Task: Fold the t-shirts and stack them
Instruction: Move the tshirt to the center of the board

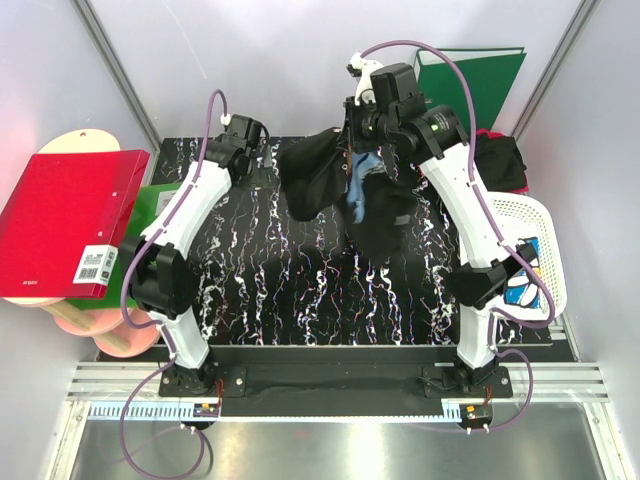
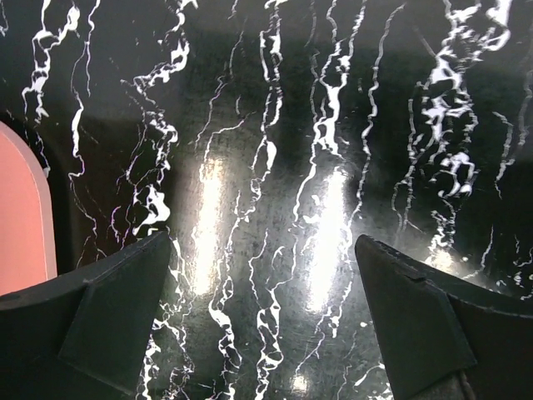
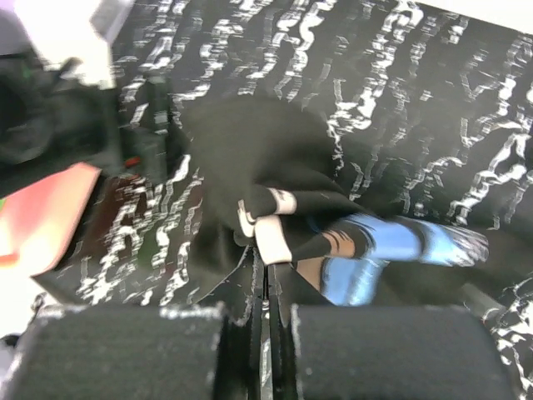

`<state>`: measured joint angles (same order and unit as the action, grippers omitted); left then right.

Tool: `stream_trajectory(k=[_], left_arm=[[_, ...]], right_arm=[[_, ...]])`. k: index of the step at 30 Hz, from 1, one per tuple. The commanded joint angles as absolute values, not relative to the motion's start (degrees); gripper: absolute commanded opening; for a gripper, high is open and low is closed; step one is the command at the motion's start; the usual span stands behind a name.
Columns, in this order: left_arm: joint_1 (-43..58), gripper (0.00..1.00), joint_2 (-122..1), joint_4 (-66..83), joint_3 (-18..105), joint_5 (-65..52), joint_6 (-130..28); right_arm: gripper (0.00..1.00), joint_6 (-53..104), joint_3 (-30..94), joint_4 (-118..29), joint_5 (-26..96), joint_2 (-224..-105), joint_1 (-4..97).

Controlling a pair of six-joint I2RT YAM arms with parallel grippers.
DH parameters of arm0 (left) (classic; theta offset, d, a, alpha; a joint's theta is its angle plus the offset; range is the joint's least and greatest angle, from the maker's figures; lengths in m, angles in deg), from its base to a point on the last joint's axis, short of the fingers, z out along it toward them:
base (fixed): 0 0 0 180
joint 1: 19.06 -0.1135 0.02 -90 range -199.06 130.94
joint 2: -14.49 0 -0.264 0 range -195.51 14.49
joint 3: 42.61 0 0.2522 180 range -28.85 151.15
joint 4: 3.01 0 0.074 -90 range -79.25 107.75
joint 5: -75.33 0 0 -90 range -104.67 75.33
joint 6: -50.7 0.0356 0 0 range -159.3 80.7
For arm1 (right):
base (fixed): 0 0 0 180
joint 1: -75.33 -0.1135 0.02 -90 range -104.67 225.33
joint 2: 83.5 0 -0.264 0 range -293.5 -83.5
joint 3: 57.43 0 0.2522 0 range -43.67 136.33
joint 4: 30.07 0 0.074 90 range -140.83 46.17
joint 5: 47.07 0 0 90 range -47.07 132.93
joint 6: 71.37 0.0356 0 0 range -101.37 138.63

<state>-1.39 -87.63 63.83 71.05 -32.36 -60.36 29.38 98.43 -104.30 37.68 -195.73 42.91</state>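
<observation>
Black t-shirt (image 1: 372, 205) with blue print hangs bunched below right gripper (image 3: 268, 275), jaws pinched together on a fold of it, cloth lifted above marble table (image 1: 270, 275). Right arm raised, elbow bent, wrist pointing down. Left arm stretched forward, left gripper (image 2: 262, 312) spread wide, tabletop directly beneath.
</observation>
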Motion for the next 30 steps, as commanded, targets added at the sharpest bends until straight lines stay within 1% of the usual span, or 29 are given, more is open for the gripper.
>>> stream_trajectory(k=[1,4,5,7,8,13,14,15,17,18,19,20,22,23,24,27,28,30], left_arm=[[-2.1,0.99,-88.2,61.9,71.6,-34.7,-61.3],[-2.2,0.99,-89.1,62.0,72.4,-34.3,-61.2],[-2.2,0.99,-89.6,62.0,72.7,-34.2,-61.0],[-2.2,0.99,-90.1,62.0,73.4,-33.9,-60.8],[-2.2,0.99,-90.5,62.0,73.6,-33.8,-60.5],[-2.2,0.99,-91.6,62.0,74.5,-32.8,-59.9],[-2.2,0.99,-91.8,62.1,74.7,-32.4,-59.5],[-2.2,0.99,-91.9,62.0,74.9,-32.2,-59.3],[-2.2,0.99,-91.9,62.0,75.0,-31.4,-58.7],[-2.2,0.99,-92.0,62.1,75.0,-30.9,-58.5],[-2.1,0.99,-92.2,62.0,75.3,-30.5,-58.3],[-2.2,0.99,-92.7,62.1,75.3,-29.3,-57.8],[-2.2,0.99,-93.4,62.1,75.9,-27.5,-57.1],[-2.2,0.99,-94.4,62.1,76.1,-25.6,-56.5],[-2.2,0.99,-94.8,62.1,76.3,-24.3,-56.2],[-2.2,0.99,-97.9,62.2,77.1,-17.8,-55.0],[-2.1,0.99,-99.0,62.6,77.8,-15.7,-54.7],[-1.9,0.99,-103.3,63.1,78.9,-7.8,-54.2]], right_arm=[[0.00,29.6,103.6,-103.9,31.3,-194.2,42.8],[0.00,29.3,101.5,-103.9,34.3,-192.7,42.8],[0.00,29.9,97.3,-103.5,40.8,-191.3,43.0],[0.00,30.2,92.1,-103.0,47.4,-189.9,43.3],[0.00,31.1,86.4,-103.0,54.9,-189.0,44.5],[0.00,41.4,71.6,-103.9,61.1,-189.4,53.1],[0.00,43.0,67.2,-104.5,66.6,-190.1,54.1],[0.00,44.5,65.9,-106.2,68.8,-190.8,56.2],[0.11,44.7,64.2,-107.1,73.1,-193.3,57.2],[0.28,44.5,64.7,-108.5,74.0,-194.3,57.6],[0.54,43.7,65.3,-109.0,74.7,-194.9,57.5],[0.69,43.8,66.8,-109.6,74.7,-195.2,57.5],[0.90,42.1,67.7,-108.4,72.4,-194.3,57.4],[0.93,41.8,68.2,-107.7,71.5,-193.1,57.5],[0.94,41.4,68.3,-106.0,70.3,-192.5,57.5],[0.94,40.2,68.4,-104.5,63.2,-191.2,57.4],[0.94,39.6,68.3,-104.4,59.0,-191.1,57.5],[0.94,40.4,66.6,-104.6,56.8,-191.1,57.4]])
